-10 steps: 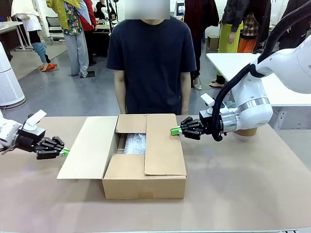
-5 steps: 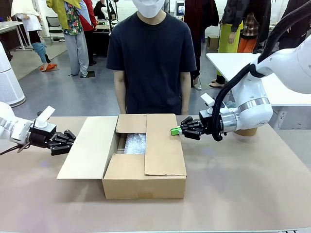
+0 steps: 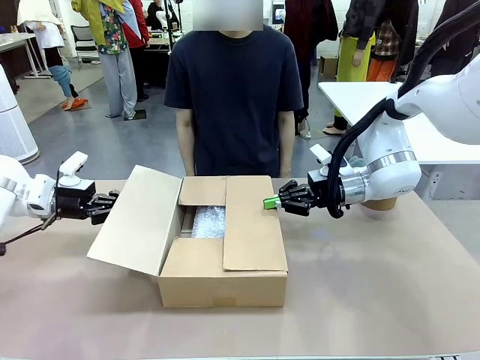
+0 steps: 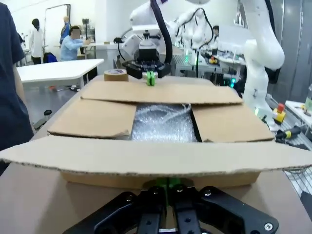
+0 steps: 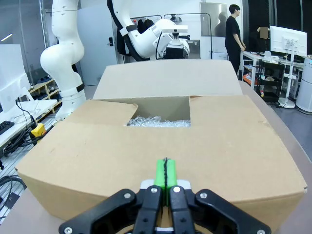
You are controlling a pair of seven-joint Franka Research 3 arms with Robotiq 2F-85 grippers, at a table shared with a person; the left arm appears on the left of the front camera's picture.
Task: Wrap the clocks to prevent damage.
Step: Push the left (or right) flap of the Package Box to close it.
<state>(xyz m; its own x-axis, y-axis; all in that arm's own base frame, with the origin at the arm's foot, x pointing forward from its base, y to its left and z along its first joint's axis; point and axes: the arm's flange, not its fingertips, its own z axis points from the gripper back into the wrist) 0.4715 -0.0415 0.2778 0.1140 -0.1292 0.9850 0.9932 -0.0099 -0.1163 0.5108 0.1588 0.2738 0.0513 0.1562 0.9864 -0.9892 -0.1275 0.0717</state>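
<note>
In the front view, a cardboard box sat in the middle of the desk, with a person standing behind it. Bubble wrap lay inside the box; what it covered could not be told. The left flap stood tilted up, and the left claw was shut tight against its outer face. The right claw, also shut and holding nothing, sat at the outer edge of the right flap.

In the left wrist view, the closed pads sat just under the flap's edge. A roll of tape lay beyond the box.

In the right wrist view, the closed pads were over the near edge of the box's top flap.
</note>
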